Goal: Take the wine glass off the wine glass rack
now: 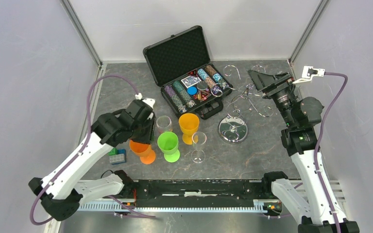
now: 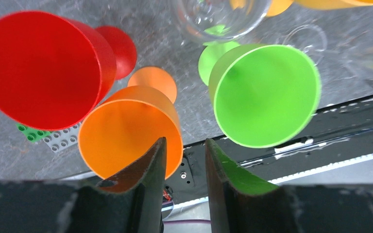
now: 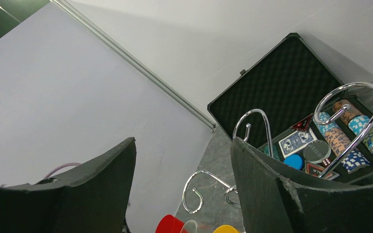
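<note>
Left to right across the grey table (image 1: 272, 155): the left gripper (image 2: 184, 141) hangs over a cluster of cups, its fingers (image 2: 148, 179) parted by a narrow gap and gripping nothing. Its wrist camera looks down into a red cup (image 2: 43, 68), an orange cup (image 2: 126, 131) just beside it and a green cup (image 2: 267, 94) on the other side. Toy bricks (image 1: 117, 156) lie on the table by the orange cup.

Behind the green cup stands a clear glass (image 1: 163, 124), and to the right of that a yellow cup (image 1: 189, 126). The wine glass (image 1: 198, 144) stands upright on the table just beside the yellow cup. It sits between the green cup and the mirrored disc base of the wine glass rack (image 1: 232, 130), apart from the rack.

At the back centre a black chip case (image 1: 184, 60) lies open, with chips and cards in its tray. The rack's chrome hook arms spread between the case and the right gripper (image 1: 267, 80), which hangs near them at the right rear. Its fingers (image 3: 102, 184) stand wide apart and hold nothing. Its wrist camera shows curled hooks with the open case beyond them.
</note>
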You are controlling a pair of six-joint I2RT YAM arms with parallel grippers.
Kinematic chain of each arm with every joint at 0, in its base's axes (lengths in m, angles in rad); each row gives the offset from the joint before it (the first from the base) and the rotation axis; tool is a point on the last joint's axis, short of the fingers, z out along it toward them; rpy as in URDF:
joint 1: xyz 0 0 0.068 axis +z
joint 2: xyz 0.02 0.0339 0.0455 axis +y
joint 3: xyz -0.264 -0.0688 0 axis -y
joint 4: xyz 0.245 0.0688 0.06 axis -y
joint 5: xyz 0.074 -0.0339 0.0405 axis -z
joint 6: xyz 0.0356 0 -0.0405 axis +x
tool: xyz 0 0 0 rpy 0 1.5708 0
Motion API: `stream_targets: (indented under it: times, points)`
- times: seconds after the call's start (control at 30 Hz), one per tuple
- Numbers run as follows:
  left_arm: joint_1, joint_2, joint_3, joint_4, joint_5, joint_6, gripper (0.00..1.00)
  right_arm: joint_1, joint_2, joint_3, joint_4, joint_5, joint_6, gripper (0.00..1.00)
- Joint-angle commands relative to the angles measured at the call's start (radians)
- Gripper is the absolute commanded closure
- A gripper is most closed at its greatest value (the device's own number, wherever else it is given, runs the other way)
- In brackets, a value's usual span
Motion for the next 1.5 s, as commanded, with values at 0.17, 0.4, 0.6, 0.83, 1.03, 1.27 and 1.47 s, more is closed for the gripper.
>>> stream_targets:
  times: [0.17, 0.4, 0.6, 0.83, 1.03, 1.27, 1.47]
  points:
    - [-0.002, -0.066, 0.250, -0.045, -0.086, 0.109, 0.25, -0.003, -0.039, 0.035, 0.006, 0.008, -0.090, 0.21]
    - [-0.002, -0.168, 0.250, 0.216, -0.127, 0.161, 0.00, -0.003, -0.115, 0.069, -0.074, 0.047, -0.411, 0.06]
    - [-0.003, -0.294, 0.216, 0.341, -0.365, 0.131, 0.00, -0.003, -0.224, 0.164, -0.349, 0.366, -0.762, 0.02]
    - [-0.002, -0.438, 0.167, 0.430, -0.436, 0.173, 0.00, -0.003, -0.354, 0.160, -0.448, 0.724, -0.965, 0.02]
    - [-0.002, -0.582, 0.082, 0.452, -0.465, 0.185, 0.00, -0.003, -0.473, 0.122, -0.450, 0.909, -1.008, 0.02]
    - [-0.002, -0.686, 0.065, 0.437, -0.486, 0.212, 0.00, -0.003, -0.578, 0.072, -0.462, 0.980, -1.009, 0.01]
    - [-0.002, -0.692, 0.076, 0.432, -0.403, 0.233, 0.00, -0.003, -0.584, 0.078, -0.497, 0.983, -1.009, 0.01]
